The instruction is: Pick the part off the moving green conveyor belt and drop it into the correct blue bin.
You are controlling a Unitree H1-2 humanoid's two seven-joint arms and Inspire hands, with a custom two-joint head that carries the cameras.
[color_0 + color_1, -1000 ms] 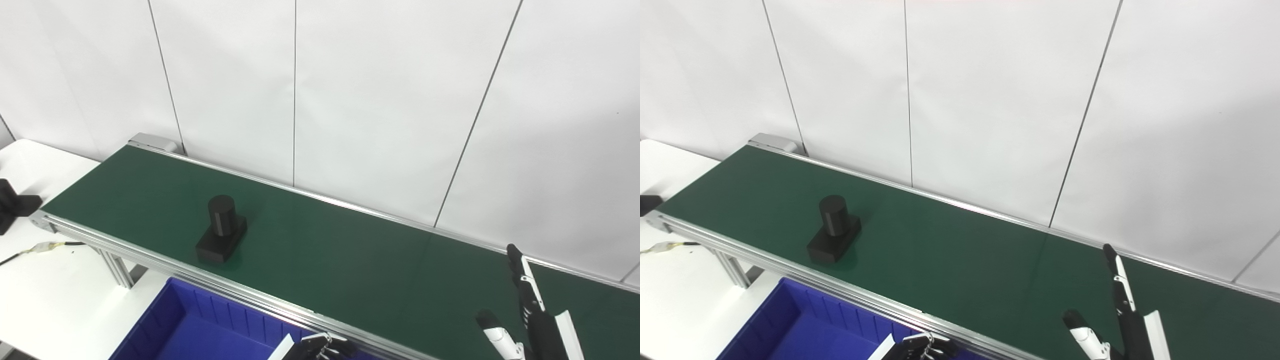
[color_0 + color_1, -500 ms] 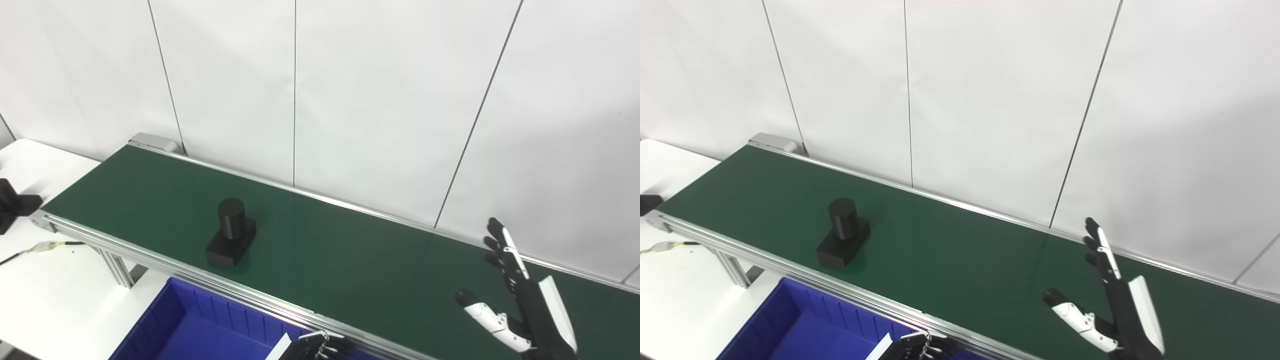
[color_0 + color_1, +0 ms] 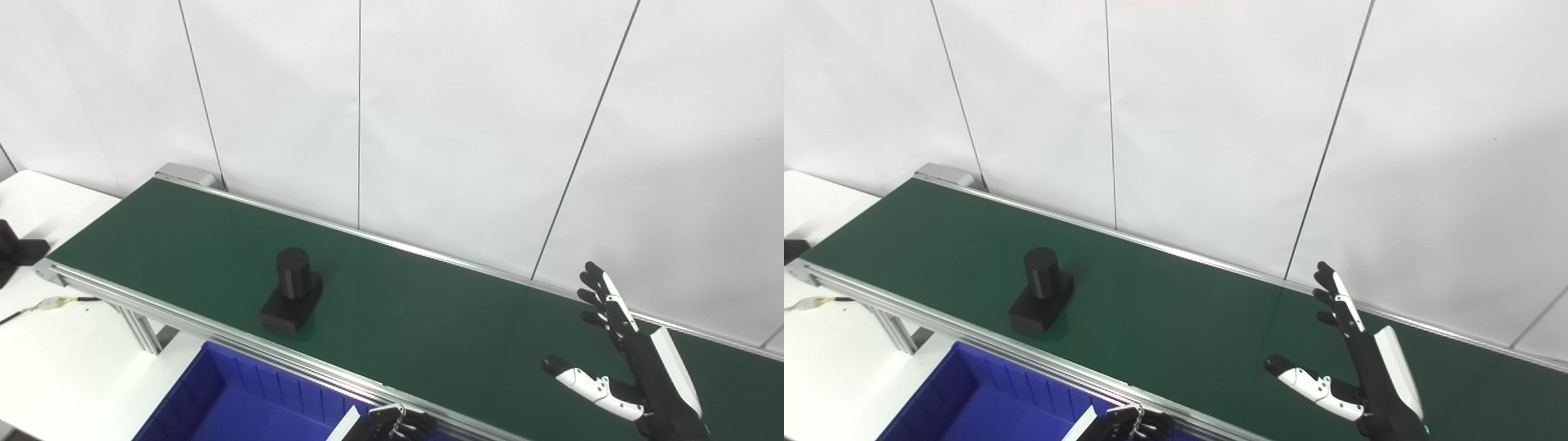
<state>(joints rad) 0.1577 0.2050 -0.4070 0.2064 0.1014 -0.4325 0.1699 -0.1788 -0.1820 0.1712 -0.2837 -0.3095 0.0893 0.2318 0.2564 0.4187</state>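
Landmark: green conveyor belt (image 3: 429, 318). At its far left end, on the white surface (image 3: 55, 343), a dark object (image 3: 15, 251) is cut by the frame edge and a cable end (image 3: 58, 301) is seen; neither is identifiable. The part (image 3: 292, 298), a black cylinder upright on a black block base, is sat on the left half of the belt, nearer the front rail than the back. Compared with the frames a second ago, it has been carried a little rightward along the belt, toward the belt's middle. Below the belt's front rail, under the part, the blue bin (image 3: 245, 404) is seen, open-topped, only partly in frame. Over the right part of the bin, at the bottom edge, the left robot hand (image 3: 392, 424) is barely visible; fingers look curled, but open or closed cannot be told. Over the right half of the belt the right robot hand (image 3: 1350, 361) has been raised and moved inward since a second ago; it is spread wide, thumb out toward the part, nothing held, well apart from the part. Judged: interception is being set up, the grasp is not yet made, and the part is being brought closer by the belt. Timing of the closing is likely the hard bit.
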